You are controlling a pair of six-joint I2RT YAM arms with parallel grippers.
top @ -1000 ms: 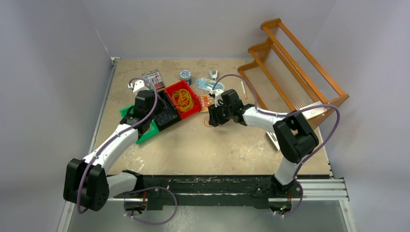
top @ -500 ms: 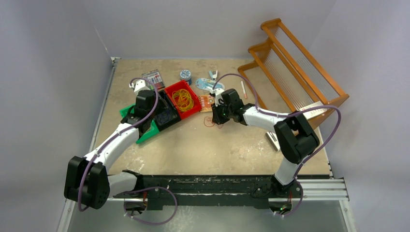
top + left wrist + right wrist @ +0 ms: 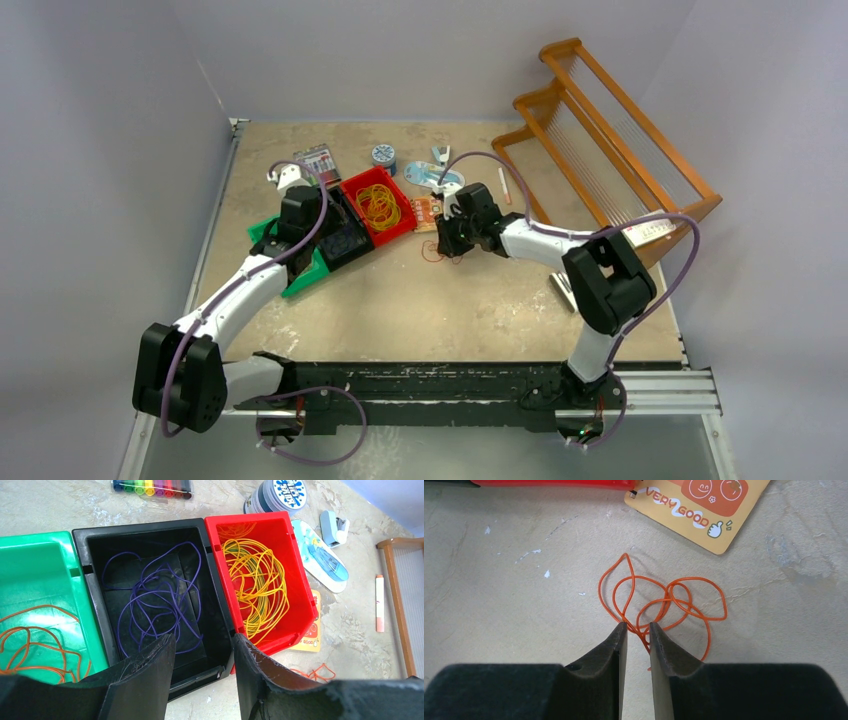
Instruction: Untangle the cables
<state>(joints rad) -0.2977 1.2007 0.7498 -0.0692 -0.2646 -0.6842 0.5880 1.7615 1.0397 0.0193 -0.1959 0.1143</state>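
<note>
Sorting looks nearly finished: toward the far-left corner, purple cables [image 3: 155,600] fill the black bin [image 3: 140,527], yellow cables [image 3: 255,590] the red bin [image 3: 295,565], orange cables [image 3: 35,640] the green bin [image 3: 35,555]. A loose orange cable [image 3: 659,605] lies mid-worktop; the right gripper [image 3: 638,630] straddles it, jaws narrowly apart. The left gripper [image 3: 202,670] hovers released, empty.

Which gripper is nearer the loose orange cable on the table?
The right gripper. Its fingers straddle a strand of the orange cable; the left gripper hangs over the black bin, the red bin between them.
</note>
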